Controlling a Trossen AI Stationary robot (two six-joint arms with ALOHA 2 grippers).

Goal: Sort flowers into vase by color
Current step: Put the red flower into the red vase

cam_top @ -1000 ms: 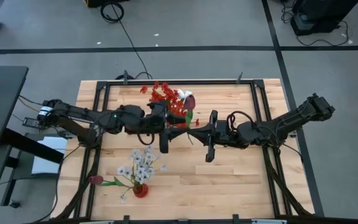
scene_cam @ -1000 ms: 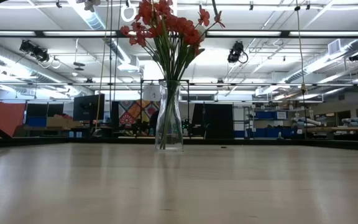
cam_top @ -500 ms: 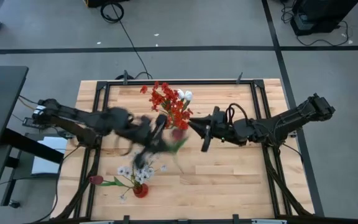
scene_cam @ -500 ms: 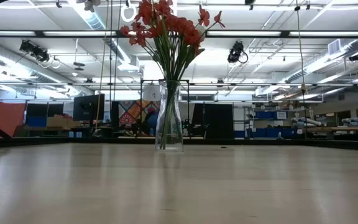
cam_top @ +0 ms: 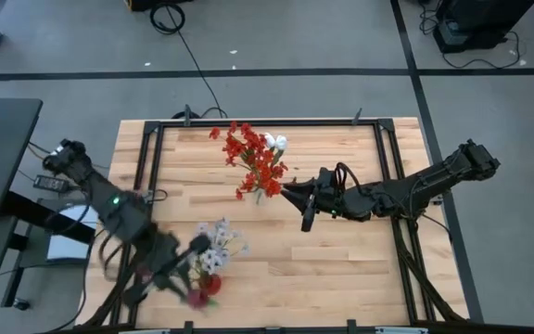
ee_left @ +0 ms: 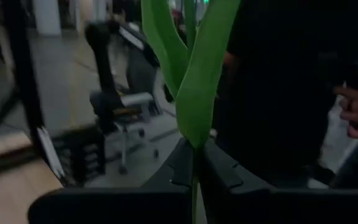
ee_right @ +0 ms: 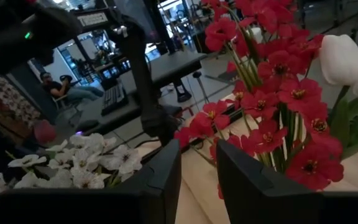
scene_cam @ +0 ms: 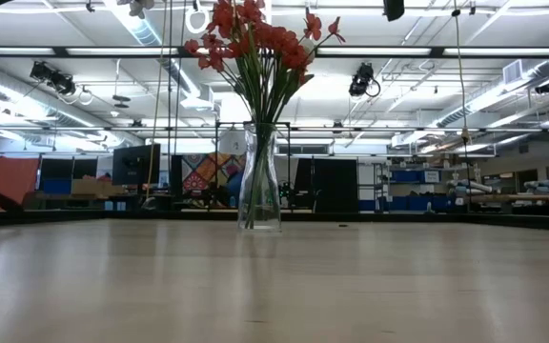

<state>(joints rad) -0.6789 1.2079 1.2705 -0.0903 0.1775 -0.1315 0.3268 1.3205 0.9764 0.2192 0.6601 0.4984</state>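
Note:
A clear glass vase at the table's far middle holds bright red flowers and white tulips. Near the front left, a small red vase holds pale white sprays. My left gripper hangs beside that vase, shut on a dark red tulip with long green leaves. My right gripper stands open just right of the red cluster, nothing between its fingers. My left gripper pinches the tulip's thin green stem between its two fingers, just below the leaves. The fingers point level and lie across the stem. The flower is lifted clear of the table.
Black frame rails run along the table's left and right sides. The wooden top is bare at the front right. A seated person and a hand show in the room beyond.
My left gripper has taken the dark red tulip from my right gripper beside the red cluster. It swung fast toward the table's near left, over to the small red vase, carrying the flower. My right gripper has let go and stayed in place, rolling a little.

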